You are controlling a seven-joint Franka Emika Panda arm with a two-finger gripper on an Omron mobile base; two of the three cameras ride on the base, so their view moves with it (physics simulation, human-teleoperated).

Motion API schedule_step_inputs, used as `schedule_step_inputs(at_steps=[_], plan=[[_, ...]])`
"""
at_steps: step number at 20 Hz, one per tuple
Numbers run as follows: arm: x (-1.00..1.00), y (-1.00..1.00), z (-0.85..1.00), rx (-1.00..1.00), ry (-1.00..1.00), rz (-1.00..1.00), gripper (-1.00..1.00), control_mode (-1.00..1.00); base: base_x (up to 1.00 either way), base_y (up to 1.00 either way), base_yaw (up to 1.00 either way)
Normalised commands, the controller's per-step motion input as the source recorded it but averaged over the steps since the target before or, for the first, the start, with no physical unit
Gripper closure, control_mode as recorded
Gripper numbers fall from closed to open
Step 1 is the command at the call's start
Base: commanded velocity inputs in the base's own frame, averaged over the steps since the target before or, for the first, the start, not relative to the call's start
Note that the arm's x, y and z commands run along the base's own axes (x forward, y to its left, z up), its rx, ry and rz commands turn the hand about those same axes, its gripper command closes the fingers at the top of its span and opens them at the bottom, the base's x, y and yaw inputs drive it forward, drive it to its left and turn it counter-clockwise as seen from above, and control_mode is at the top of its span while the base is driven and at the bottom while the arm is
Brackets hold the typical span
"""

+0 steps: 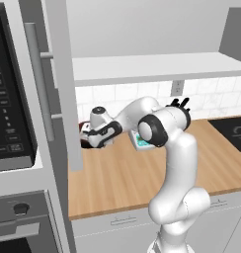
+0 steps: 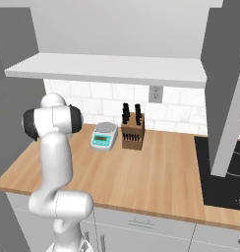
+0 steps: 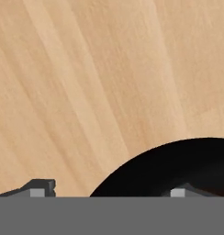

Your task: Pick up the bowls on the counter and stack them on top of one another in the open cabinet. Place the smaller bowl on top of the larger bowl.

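While the arm reaches low over the counter [image 1: 122,173] beside the grey cabinet door [image 1: 63,84], the gripper [image 3: 109,189] hangs with its fingers spread wide apart, holding nothing. One fingertip [image 3: 40,187] stands over bare wood and the other over the black bowl [image 3: 178,165], whose rim curves between them. Left base view shows the reddish-brown bowl [image 1: 83,127] behind the hand. Further right stand a kitchen scale [image 2: 104,136] and a knife block [image 2: 132,132].

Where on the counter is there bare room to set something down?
Free: the front of the counter, between the knife block and the cooktop. Crowded: the back left, where the kitchen scale sits and the gripper hangs open over the black bowl.
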Motion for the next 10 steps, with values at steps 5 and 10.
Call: schedule_step_inputs(at_steps=[5,10], plan=[[0.00,0.00,-0.02,-0.01,-0.03,0.00,1.00,-1.00,0.00,0.00,0.00],[-0.13,0.00,0.20,0.00,-0.02,0.00,1.00,-1.00,0.00,0.00,0.00]])
